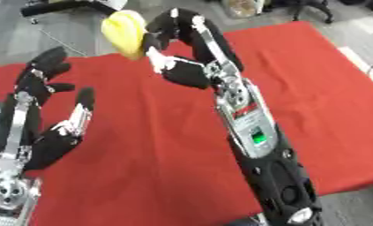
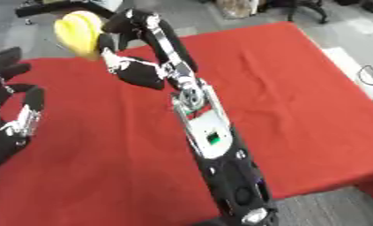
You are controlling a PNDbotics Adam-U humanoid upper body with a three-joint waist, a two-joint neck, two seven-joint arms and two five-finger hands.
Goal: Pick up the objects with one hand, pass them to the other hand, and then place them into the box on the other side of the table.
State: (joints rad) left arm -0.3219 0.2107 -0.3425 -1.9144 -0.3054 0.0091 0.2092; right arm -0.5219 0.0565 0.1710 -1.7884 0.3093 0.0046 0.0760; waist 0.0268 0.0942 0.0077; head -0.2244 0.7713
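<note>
A yellow, rounded object (image 1: 126,33) hangs in the air above the far edge of the red table (image 1: 312,79). My right hand (image 1: 177,48) is shut on it, fingers curled over its right side and thumb below. The right arm reaches up the middle of the view from the bottom edge. My left hand (image 1: 46,110) is open at the left, fingers spread and pointing up, palm turned toward the object, well below and left of it. No box shows in either view.
Grey floor lies beyond the red cloth, with a black chair base (image 1: 73,6) at the top left and more chair legs (image 1: 312,11) at the top right. The cloth's right half is bare.
</note>
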